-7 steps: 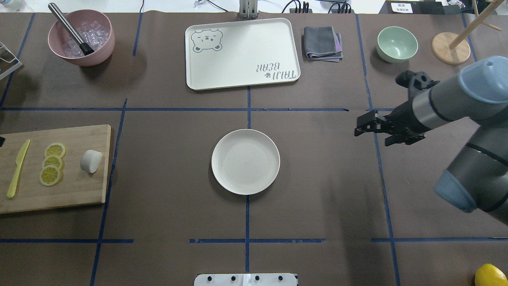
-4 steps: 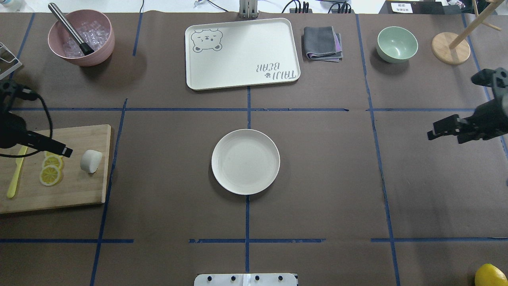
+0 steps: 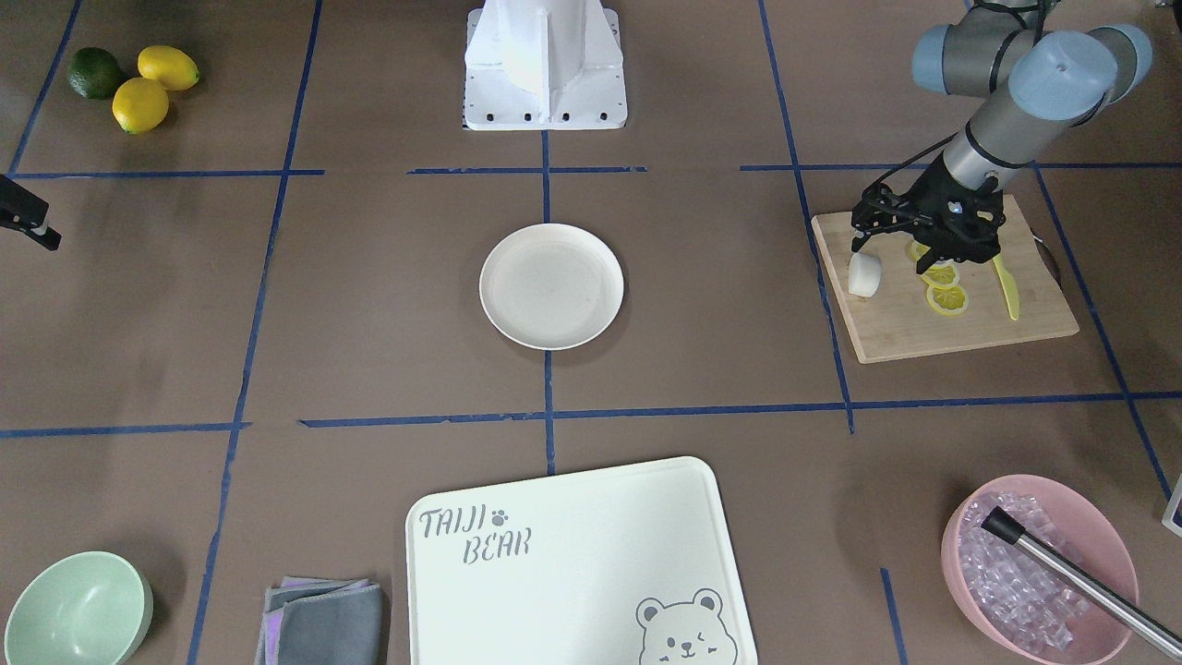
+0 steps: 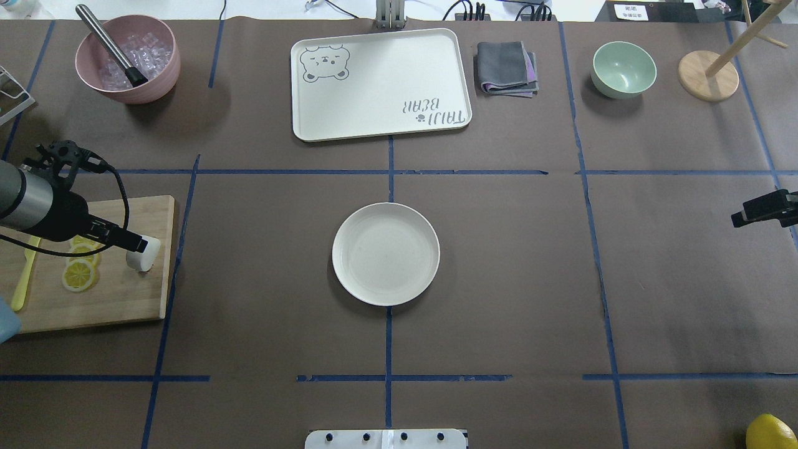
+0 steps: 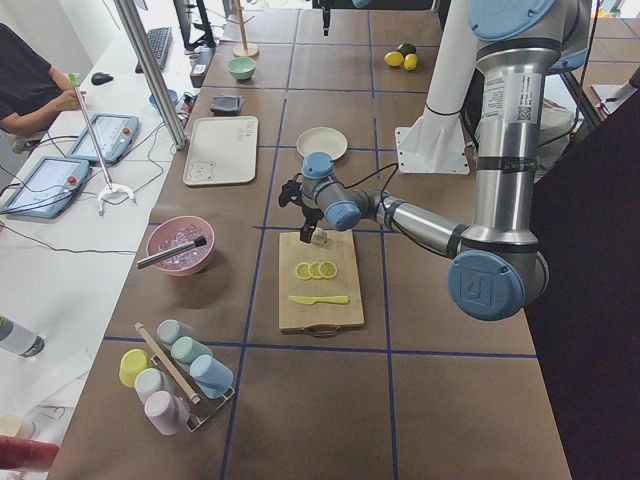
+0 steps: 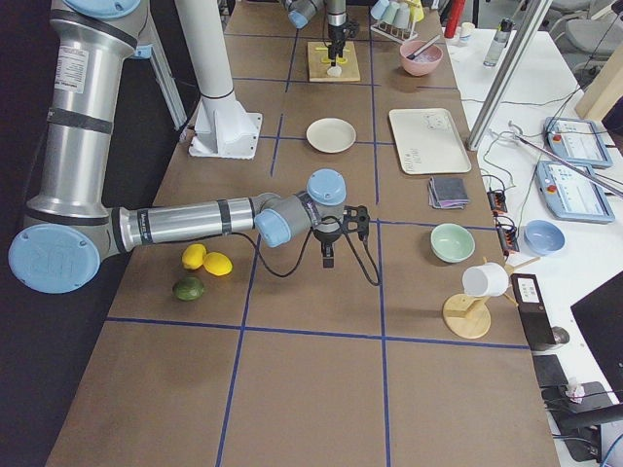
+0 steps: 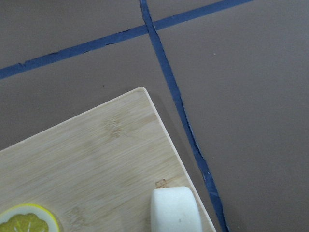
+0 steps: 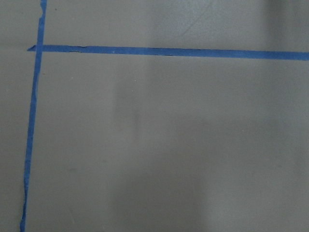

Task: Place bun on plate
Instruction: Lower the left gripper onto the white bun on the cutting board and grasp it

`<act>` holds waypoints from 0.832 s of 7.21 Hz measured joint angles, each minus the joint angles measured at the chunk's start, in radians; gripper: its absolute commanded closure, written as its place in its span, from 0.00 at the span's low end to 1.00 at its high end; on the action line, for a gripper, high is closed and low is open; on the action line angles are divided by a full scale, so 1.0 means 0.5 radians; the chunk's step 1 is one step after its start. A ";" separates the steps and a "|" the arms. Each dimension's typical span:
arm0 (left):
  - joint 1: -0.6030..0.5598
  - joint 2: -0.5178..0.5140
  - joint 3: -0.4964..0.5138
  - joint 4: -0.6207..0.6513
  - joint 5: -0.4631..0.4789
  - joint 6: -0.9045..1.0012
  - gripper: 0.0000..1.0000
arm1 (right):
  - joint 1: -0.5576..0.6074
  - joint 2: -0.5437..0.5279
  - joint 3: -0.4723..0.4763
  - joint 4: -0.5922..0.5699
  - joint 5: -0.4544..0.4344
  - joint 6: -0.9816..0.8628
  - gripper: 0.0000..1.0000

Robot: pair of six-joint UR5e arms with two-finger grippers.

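Observation:
The white bun (image 4: 144, 257) lies on the right part of a wooden cutting board (image 4: 118, 299), next to the lemon slices (image 4: 79, 274). My left gripper (image 4: 139, 243) hangs just over the bun's near edge, tilted down and open, with nothing in it. From the front, its fingers (image 3: 857, 242) are right above the bun (image 3: 865, 274). The left wrist view has the bun (image 7: 175, 210) at its bottom edge. The cream plate (image 4: 349, 274) sits bare at mid-table. My right gripper (image 4: 757, 212) is at the far right edge, open and holding nothing.
A yellow knife (image 4: 26, 268) lies on the board's left side. At the back stand a pink bowl of ice (image 4: 128, 59), a bear-printed tray (image 4: 380, 84), a folded cloth (image 4: 507, 68), a green bowl (image 4: 623, 68) and a wooden stand (image 4: 709, 76). A lemon (image 4: 771, 431) sits front right.
My left arm has come in from the left and moved right across the board until its gripper is over the bun. My right arm has drawn back to the right edge.

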 measured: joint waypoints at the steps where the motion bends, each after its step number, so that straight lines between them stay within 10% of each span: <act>1: 0.037 -0.023 0.028 0.001 0.037 -0.065 0.00 | 0.011 -0.002 -0.001 -0.019 0.000 -0.032 0.00; 3: 0.092 -0.035 0.044 0.003 0.089 -0.131 0.02 | 0.014 0.000 -0.003 -0.035 0.000 -0.048 0.00; 6: 0.107 -0.025 0.048 0.006 0.154 -0.140 0.41 | 0.014 0.003 -0.004 -0.042 -0.001 -0.050 0.00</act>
